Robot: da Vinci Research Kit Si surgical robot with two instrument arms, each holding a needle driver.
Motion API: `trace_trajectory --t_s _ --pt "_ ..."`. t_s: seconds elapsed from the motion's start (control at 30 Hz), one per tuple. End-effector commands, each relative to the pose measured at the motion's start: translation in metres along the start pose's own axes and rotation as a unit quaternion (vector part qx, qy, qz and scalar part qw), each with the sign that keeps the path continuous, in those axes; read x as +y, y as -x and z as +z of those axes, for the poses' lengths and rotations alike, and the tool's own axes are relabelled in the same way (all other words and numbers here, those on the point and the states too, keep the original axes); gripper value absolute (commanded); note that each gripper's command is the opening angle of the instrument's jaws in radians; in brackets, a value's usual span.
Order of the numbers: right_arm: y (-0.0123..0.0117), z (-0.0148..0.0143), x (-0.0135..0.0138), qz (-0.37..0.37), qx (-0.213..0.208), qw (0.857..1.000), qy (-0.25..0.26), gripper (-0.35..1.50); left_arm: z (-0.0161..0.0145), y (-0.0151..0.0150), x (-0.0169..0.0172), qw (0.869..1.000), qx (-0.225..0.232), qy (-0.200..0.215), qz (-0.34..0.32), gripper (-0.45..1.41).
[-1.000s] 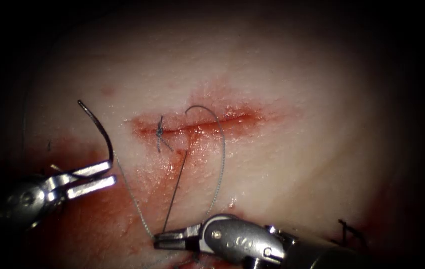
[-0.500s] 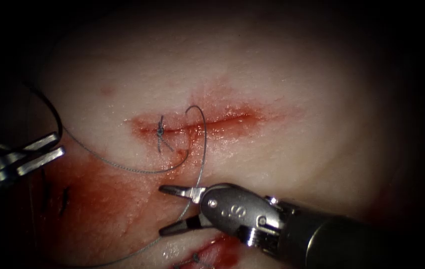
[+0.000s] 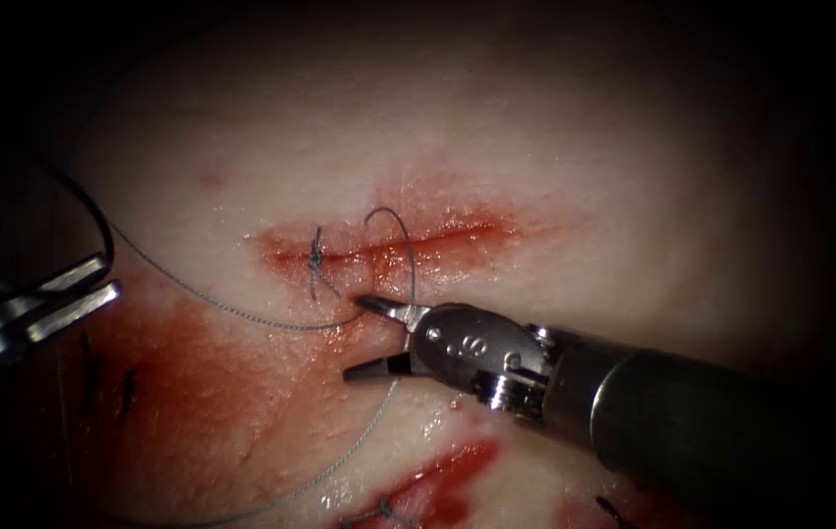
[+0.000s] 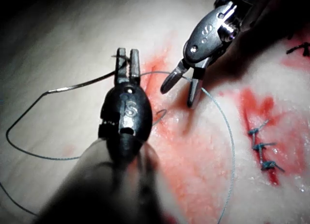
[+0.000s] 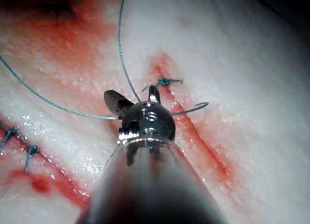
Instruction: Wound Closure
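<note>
The left tool (image 3: 74, 294) sits at the far left edge of the endoscope view, its shaft running off the frame, jaws closed on the needle (image 3: 94, 220) near its pointed tip. The right tool (image 3: 367, 338) reaches in from the lower right, its wrist bent toward the left, jaws spread apart and holding nothing.

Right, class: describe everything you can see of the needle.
The needle is a thin, dark, curved sliver that looks like metal. The left end effector grips it, with most of its curve arching free above the jaws. It sits left of the cut, lifted clear of the tissue, not in it. Thread trails from it toward the cut. The right end effector is open, holding nothing.
</note>
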Motion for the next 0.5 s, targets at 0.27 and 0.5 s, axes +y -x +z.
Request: trace_trajectory --t_s 0.27,0.5 --pt "0.0019 0.0057 0.0016 -0.068 -0.015 0.997 0.016 1.08 0.0013 0.0004 -0.0001 1.000 0.003 -0.001 0.003 -0.45" --pt "0.0042 0.0062 0.0023 -0.096 -0.077 0.992 0.022 0.56 0.0013 0.0004 0.0000 1.000 0.004 -0.001 0.004 -0.45"
